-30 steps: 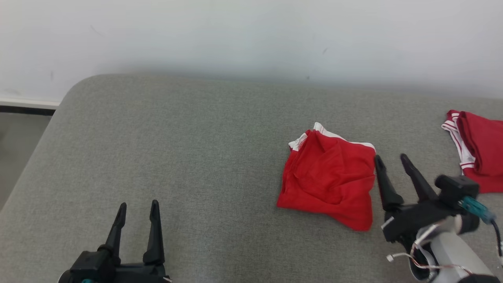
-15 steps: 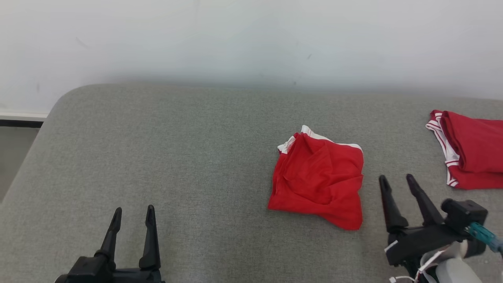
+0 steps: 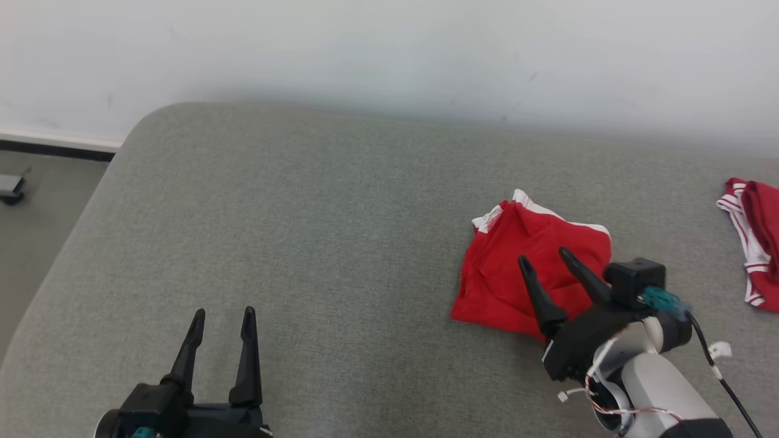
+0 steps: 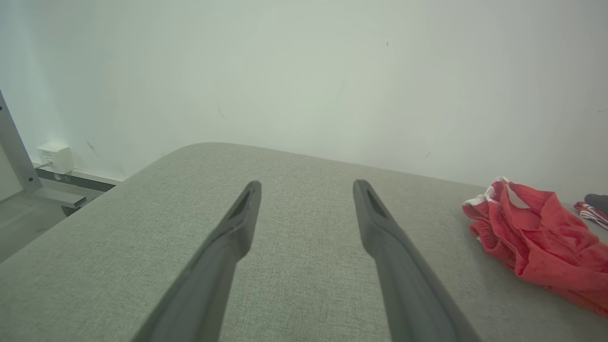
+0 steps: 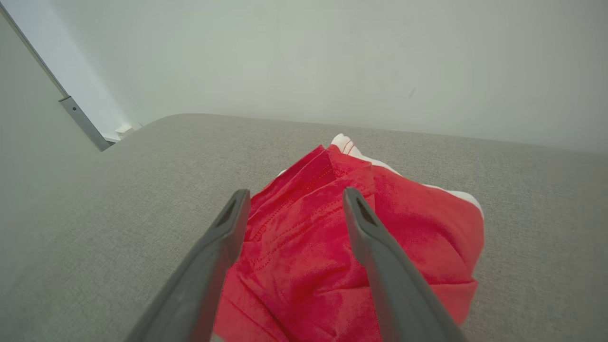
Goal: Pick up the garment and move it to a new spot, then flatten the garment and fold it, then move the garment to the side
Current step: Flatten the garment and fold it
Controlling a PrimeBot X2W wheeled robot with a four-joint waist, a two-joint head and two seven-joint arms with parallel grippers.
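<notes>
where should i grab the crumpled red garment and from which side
Likely best: pinch the raised ridge near the white-trimmed edge of the red garment, coming down from above with the open right gripper: the cloth lies bunched, and that fold stands proud of the flat cushion.

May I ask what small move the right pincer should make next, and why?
Probably lower the right pincer onto the red garment and close on a fold. Its jaws stand open over the cloth, holding nothing, and the garment lies crumpled on the grey cushion, not yet lifted.
</notes>
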